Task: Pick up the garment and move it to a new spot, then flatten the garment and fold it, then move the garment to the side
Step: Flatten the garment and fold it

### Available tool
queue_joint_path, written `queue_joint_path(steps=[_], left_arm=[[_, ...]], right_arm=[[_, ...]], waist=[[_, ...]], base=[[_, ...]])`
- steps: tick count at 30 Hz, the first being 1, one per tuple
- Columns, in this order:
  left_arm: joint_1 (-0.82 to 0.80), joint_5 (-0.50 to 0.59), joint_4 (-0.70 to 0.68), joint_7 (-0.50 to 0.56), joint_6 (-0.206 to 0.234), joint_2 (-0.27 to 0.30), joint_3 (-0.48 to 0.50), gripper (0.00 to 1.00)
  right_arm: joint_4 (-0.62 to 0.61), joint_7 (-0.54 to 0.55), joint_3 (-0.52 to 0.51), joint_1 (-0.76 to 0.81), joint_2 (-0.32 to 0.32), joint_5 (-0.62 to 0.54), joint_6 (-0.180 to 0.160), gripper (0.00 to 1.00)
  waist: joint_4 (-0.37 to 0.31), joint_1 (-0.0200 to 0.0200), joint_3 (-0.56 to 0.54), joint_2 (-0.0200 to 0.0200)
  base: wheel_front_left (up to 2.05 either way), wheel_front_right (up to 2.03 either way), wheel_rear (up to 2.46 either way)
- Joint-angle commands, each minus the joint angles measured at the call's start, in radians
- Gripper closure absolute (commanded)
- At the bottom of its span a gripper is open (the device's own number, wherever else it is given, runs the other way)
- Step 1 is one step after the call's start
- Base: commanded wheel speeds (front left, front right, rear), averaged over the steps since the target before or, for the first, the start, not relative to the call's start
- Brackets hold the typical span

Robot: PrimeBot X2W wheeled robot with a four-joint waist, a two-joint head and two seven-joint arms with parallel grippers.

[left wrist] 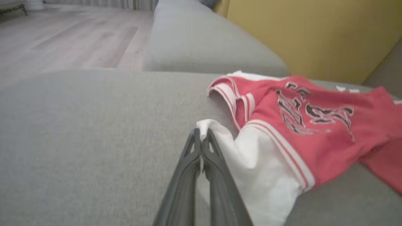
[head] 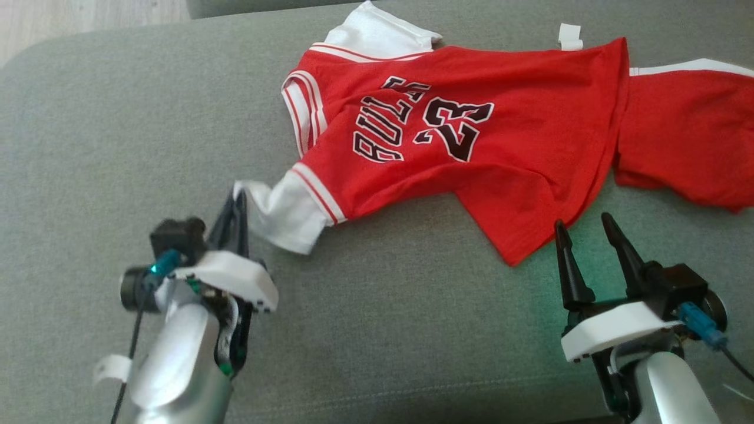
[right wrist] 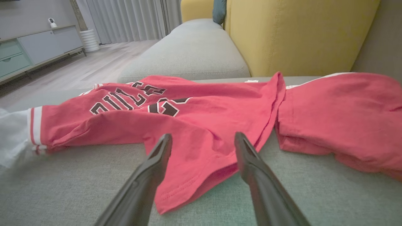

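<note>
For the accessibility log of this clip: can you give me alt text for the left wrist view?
The left claw is shut on the edge of the white sleeve of the red jersey, on a grey sofa. The jersey lies rumpled to the claw's right, with a yellow backrest behind it and wood floor at the upper left.

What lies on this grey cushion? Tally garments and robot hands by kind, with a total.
Red jersey shirt: 1
Other red garment, white stripe: 1
Robot hands: 2 (left hand shut on the shirt's white sleeve, right hand open)
Total: 4
</note>
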Motion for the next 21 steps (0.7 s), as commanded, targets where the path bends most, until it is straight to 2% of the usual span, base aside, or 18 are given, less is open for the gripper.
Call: queue_joint_path(steps=[1,9,21], left_arm=[[-0.038,0.0,-0.069,-0.015,0.005,0.013,0.041,1.0],[0.023,0.045,-0.379,-0.016,-0.004,-0.004,0.097,1.0],[0.062,0.075,-0.476,-0.016,-0.024,-0.014,0.111,1.0]], right_arm=[[-0.021,0.007,0.013,-0.021,-0.002,0.013,0.003,0.0],[0.051,0.061,0.014,-0.031,-0.002,0.103,0.003,0.0],[0.185,0.128,0.066,-0.077,-0.002,0.215,0.003,0.0]], waist=[[0.005,0.0,-0.002,0.0],[0.025,0.0,0.002,0.0],[0.047,0.0,0.02,0.0]], base=[[0.0,0.0,0.0],[0.0,0.0,0.0],[0.0,0.0,0.0]])
